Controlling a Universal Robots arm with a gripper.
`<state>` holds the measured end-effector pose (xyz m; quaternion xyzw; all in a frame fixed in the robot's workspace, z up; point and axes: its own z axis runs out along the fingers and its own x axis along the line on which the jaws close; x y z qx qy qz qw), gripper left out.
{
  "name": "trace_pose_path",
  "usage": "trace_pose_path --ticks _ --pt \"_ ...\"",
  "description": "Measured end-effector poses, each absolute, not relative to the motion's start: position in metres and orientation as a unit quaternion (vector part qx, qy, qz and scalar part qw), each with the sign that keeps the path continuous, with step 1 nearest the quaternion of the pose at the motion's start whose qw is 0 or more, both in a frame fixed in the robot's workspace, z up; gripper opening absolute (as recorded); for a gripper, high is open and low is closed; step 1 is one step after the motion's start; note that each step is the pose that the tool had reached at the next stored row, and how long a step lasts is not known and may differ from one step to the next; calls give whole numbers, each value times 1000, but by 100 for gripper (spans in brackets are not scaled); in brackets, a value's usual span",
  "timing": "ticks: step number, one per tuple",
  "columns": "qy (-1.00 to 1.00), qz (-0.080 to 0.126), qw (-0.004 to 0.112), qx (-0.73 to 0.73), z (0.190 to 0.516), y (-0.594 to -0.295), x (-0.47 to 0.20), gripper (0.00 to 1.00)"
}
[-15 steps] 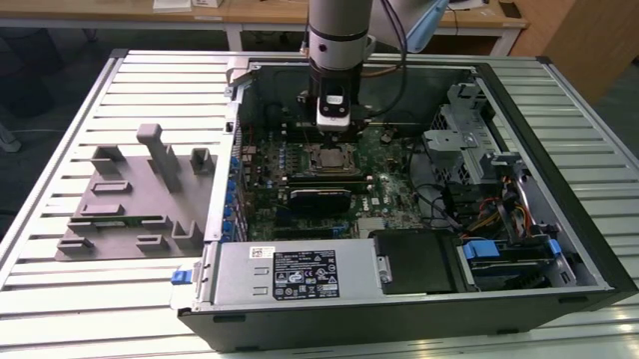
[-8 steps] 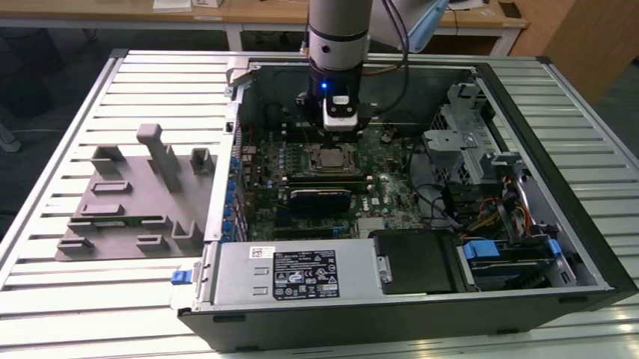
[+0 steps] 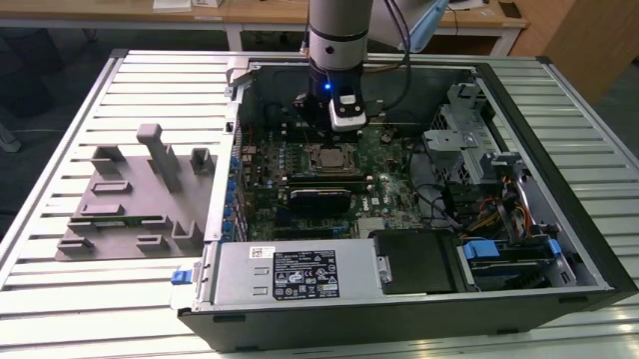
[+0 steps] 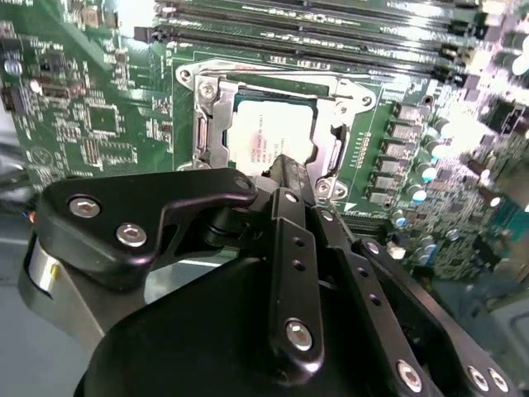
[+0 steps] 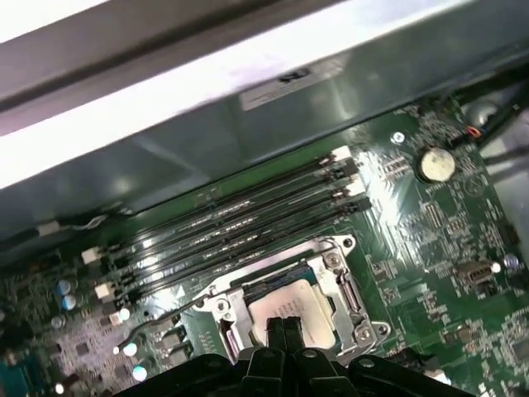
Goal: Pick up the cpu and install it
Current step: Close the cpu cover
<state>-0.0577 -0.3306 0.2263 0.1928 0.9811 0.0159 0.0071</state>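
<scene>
**Exterior view.** We see one arm [image 3: 334, 45] reaching down into an open computer case [image 3: 399, 329] that lies on a slatted table [image 3: 150, 82]. One cpu [image 3: 327, 158] lies flat on the motherboard [image 3: 394, 161], just below the arm's lower end. One grey fixture [image 3: 130, 202] sits on the table outside the case, toward the exterior view's left, well apart from the cpu.

**Second wrist view.** The gripper [image 4: 287, 165] points straight at the cpu [image 4: 269, 132], with its tip over the edge of the chip nearest the wrist. The cpu sits inside the one metal socket frame [image 4: 207, 124], flat and square to it. Being square, it has no long axis to line up with.

**First wrist view.** The two fingertips of the gripper [image 5: 283, 324] are pressed together side by side with nothing between them, so we judge the tool clenched and empty. The cpu [image 5: 289, 308] lies directly beyond the tips, within the socket frame [image 5: 347, 289]. We cannot tell whether the tips touch the metal top or hang just above it. We judge that the chip is already placed in its socket.

**Counts.** We count one arm, one gripper, one cpu and one socket frame. Four memory slots [image 5: 240, 223] run parallel just beside the socket.
</scene>
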Motion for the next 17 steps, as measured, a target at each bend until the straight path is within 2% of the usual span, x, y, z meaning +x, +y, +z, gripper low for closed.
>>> trace_pose_path --ticks 17 --pt "997 10 6 74 226 -331 -58 11"
